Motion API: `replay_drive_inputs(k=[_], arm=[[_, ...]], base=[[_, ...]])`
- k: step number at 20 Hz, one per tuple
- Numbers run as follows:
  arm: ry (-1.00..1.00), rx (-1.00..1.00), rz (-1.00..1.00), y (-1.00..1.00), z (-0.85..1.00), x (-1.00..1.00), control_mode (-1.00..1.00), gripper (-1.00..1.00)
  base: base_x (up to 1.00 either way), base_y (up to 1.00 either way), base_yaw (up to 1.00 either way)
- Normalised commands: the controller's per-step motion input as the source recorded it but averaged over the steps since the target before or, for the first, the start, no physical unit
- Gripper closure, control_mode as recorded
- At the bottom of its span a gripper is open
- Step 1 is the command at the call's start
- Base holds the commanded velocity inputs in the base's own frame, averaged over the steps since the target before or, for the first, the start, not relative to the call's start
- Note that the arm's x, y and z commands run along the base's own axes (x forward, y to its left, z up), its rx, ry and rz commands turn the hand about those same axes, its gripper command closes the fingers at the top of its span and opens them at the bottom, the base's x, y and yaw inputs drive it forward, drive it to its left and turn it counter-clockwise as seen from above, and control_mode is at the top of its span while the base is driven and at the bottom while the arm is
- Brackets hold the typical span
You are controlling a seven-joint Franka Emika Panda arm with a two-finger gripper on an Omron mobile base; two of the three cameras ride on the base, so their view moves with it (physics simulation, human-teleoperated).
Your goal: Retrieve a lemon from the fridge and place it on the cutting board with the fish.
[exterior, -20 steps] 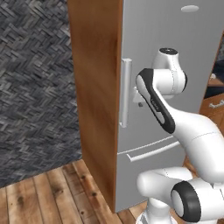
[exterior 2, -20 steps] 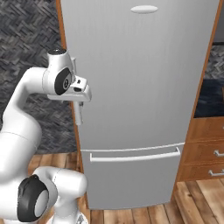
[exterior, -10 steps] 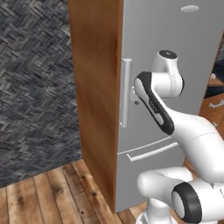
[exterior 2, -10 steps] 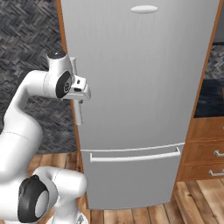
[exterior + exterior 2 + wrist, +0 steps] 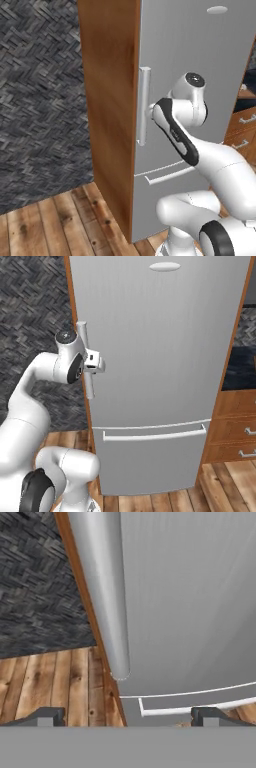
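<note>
Fridge [image 5: 160,356]: we record a tall silver-grey unit with its door shut, a pale oval badge near the top and wood-brown panels down both sides. Vertical cylindrical handle [image 5: 85,358]: mounted upright at the door's edge, directly at the gripper [image 5: 95,362]; we see it in the hand view [image 5: 102,587] running between the two spread finger tips and ending just ahead of them. Lower drawer: closed, below the gripper, fronted by a horizontal bar handle [image 5: 154,434]. From the left base view we note the brown side panel [image 5: 107,100] standing beside the handle.
</note>
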Motion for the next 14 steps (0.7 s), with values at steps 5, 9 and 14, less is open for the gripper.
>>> replay_drive_inputs(k=[5,9,14], arm=[[0.00,0.00,-0.01,0.23,0.00,0.23,-1.00,-1.00],[0.00,0.00,0.00,0.22,0.00,0.21,-1.00,-1.00],[-0.01,0.00,0.00,0.06,-0.01,0.28,-1.00,-1.00]], base=[[0.00,0.00,0.00],[0.00,0.00,0.00],[0.00,0.00,0.00]])
